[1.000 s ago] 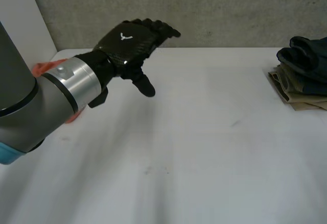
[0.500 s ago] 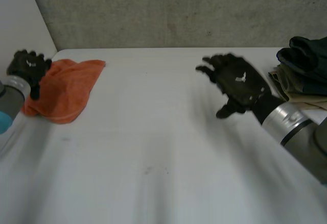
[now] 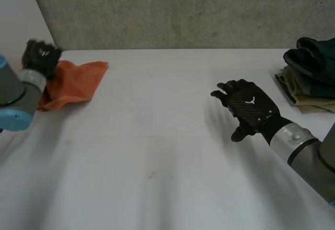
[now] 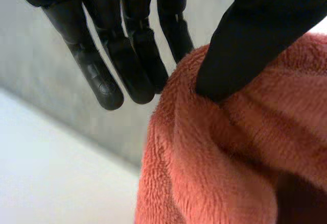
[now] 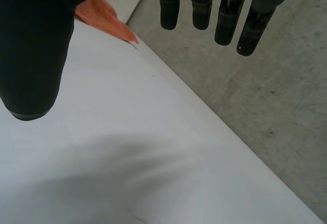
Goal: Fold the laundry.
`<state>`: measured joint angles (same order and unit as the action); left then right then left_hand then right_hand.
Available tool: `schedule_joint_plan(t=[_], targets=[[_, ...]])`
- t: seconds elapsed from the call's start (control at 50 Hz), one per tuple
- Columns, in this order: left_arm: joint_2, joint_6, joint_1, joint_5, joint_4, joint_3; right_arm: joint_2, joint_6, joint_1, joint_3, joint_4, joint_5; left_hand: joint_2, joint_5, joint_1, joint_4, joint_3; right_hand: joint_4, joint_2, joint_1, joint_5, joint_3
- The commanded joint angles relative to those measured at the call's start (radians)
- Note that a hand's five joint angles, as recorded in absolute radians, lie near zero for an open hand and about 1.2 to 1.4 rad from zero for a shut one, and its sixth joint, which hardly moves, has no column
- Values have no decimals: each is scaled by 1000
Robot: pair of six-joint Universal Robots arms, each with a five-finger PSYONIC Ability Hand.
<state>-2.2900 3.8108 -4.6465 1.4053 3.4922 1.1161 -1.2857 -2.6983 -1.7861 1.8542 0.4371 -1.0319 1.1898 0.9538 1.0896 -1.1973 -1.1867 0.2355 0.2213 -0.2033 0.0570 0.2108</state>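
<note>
White tabletop (image 3: pixel 157 177) is carrying everything. Right of centre, the right hand (image 3: pixel 250 109) is hovering over it, back up. Its fingers (image 5: pixel 202 9) are spreading out straight toward the far left and the thumb is standing well apart, so it is grasping nothing. Its grey arm is coming in from the near right corner.

Farther back, at the far left, an orange towel (image 3: pixel 76 83) is being lifted partly off the tabletop. Its long axis is running from near left to far right, and one corner is pointing far right, close to the tabletop's far edge. The left hand (image 3: pixel 41 57) is holding up the towel's far left end. In the left wrist view its thumb is pressing into a raised fold of the pile while the straight fingers are reaching down the fold's other side, so this hand is pinching the towel there.

At the far right, a stack of folded clothes (image 3: pixel 309 78) is resting at the tabletop's edge, dark pieces over beige ones, apart from the right hand. A grey wall (image 3: pixel 183 10) is rising behind.
</note>
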Motion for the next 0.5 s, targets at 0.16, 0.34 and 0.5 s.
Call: schedule_joint_plan(t=[0.16,0.34,0.5], targets=[[273,-391,589,-126,-36,297,-15,-5,47,-33,-20,-143,206,268,307,-199,-210,-61,-47,29,-57,-36],[204,-356,657,-89,-208,243,-14,-14,54,-35,-34,-136,-1015,-954,-915,1023,1012,-61,-47,29,-57,-36],[377,-356,618,30,-222,283,-32,-3,51,-75,-142,-117,-991,-930,-891,999,988,-61,-47,29,-57,-36]])
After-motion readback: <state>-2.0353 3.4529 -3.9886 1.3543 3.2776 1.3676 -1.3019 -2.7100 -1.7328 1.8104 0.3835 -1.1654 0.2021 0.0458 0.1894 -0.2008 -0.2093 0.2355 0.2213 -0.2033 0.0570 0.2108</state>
